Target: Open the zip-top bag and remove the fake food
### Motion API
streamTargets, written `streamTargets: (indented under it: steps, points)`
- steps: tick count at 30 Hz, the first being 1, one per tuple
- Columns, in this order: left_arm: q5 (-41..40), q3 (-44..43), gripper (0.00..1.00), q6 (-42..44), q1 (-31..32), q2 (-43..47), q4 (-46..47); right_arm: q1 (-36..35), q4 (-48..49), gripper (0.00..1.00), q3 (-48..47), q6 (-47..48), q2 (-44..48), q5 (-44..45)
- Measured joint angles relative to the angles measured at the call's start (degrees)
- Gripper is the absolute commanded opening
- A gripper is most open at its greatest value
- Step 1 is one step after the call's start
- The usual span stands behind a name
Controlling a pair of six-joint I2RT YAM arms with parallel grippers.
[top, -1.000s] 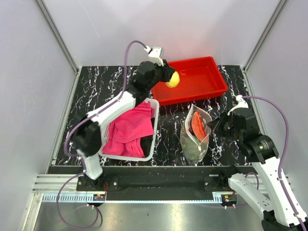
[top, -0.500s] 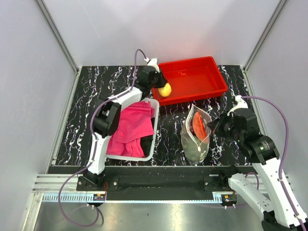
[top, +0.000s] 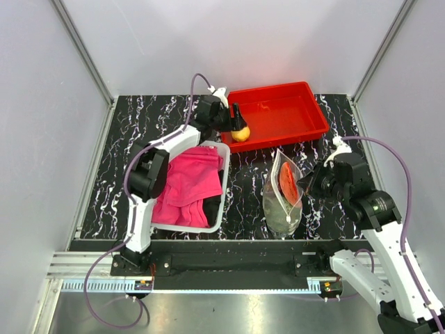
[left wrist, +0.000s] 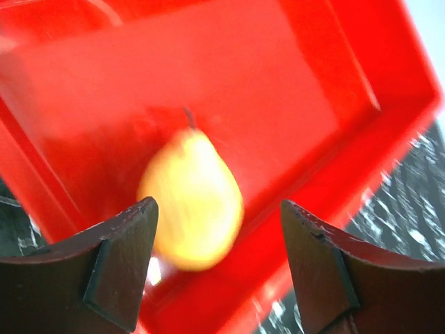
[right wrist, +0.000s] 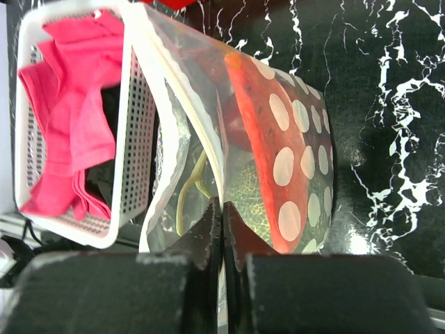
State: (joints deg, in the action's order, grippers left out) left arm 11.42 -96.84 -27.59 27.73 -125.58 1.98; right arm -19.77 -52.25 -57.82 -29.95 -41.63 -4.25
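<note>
1. Left claw has dropped into the red tray and spread wide; yellow fruit lies free just below its fingers.
2. Right claw is clamped on the bag rim: hold it upright, mouth open.

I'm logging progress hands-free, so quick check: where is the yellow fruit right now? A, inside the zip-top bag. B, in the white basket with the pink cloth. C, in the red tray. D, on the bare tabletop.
C: the yellow fruit sits inside the red tray, within its walls, and the left pincer stands open on either side of it.
</note>
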Motion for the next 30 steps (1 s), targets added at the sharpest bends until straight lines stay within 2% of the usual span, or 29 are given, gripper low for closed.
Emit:
streamTargets:
  steps: [3, 8, 12, 15, 18, 20, 23, 24, 30]
  points:
    - [2.8, 3.9, 0.67, -0.8, 0.1, 5.7, -1.7, 0.0, -0.7, 0.03, -0.9, 1.9, -0.2, -0.7]
    - [4.0, 14.1, 0.67, -1.9, 2.8, 22.6, -2.4, 0.0, -0.8, 0.00, -1.4, 4.2, -0.2, -3.0]
    - [2.0, 21.2, 0.65, -2.0, 13.1, 37.4, -1.0, 0.0, -0.5, 0.00, -1.4, 4.1, -1.1, -5.8]
    - [1.0, 23.2, 0.59, -1.9, 23.0, 43.5, 0.2, 0.0, 0.4, 0.00, -1.4, 3.6, -1.5, -7.8]
    - [-1.4, 23.2, 0.52, -1.7, 29.1, 44.3, 0.6, 0.0, 0.8, 0.00, -1.4, 2.9, -1.7, -9.0]
    - [-5.4, 23.5, 0.51, -3.0, 31.6, 43.6, 0.1, 0.0, 0.9, 0.00, -1.7, 2.5, -1.7, -9.1]
    - [-11.3, 24.7, 0.47, -7.2, 32.9, 41.8, -1.3, 0.0, 0.9, 0.00, -2.2, 1.7, -1.2, -9.4]
    - [-13.1, 25.0, 0.43, -8.5, 33.2, 41.0, -2.2, 0.0, 0.9, 0.00, -2.5, 1.6, -1.0, -9.6]
    - [-20.6, 25.1, 0.37, -13.5, 35.7, 37.7, -6.6, 0.0, 0.9, 0.00, -4.1, 1.4, -0.4, -10.5]
